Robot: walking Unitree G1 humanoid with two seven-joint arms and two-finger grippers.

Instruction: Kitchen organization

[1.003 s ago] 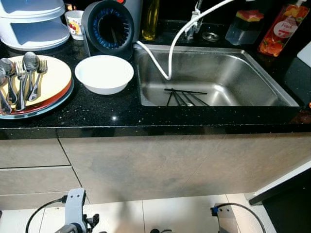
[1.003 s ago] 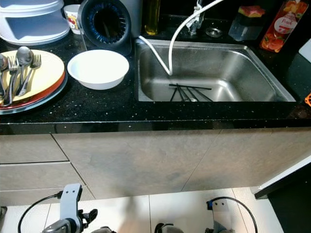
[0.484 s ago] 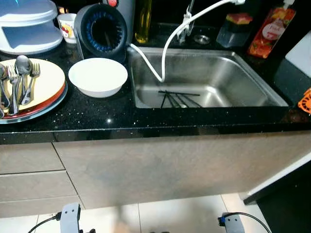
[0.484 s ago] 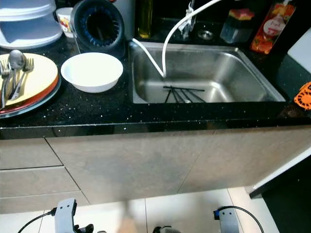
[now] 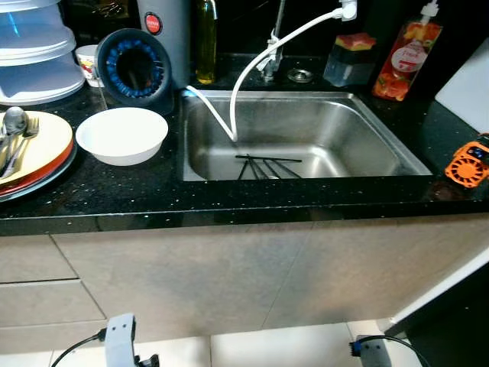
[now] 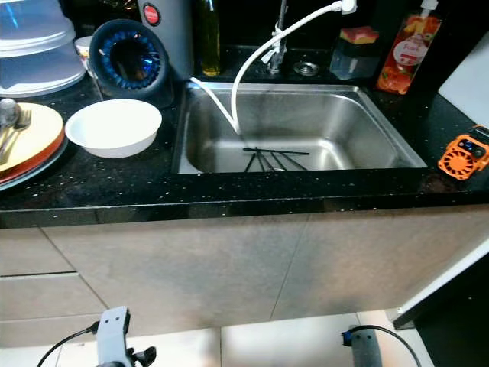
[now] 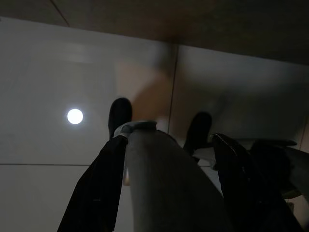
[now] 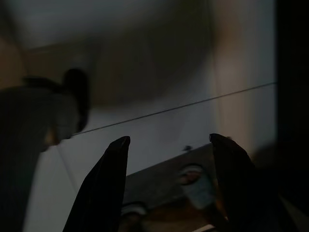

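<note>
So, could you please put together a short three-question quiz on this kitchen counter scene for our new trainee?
1. True or false: the white bowl stands on the black counter beside the sink, on the robot's left of it.
2. What lies at the bottom of the sink?
A. black chopsticks
B. a sponge
C. a plate
3. Fill in: the white hose hangs down into the ____.

Key:
1. True.
2. A.
3. Sink.
</note>
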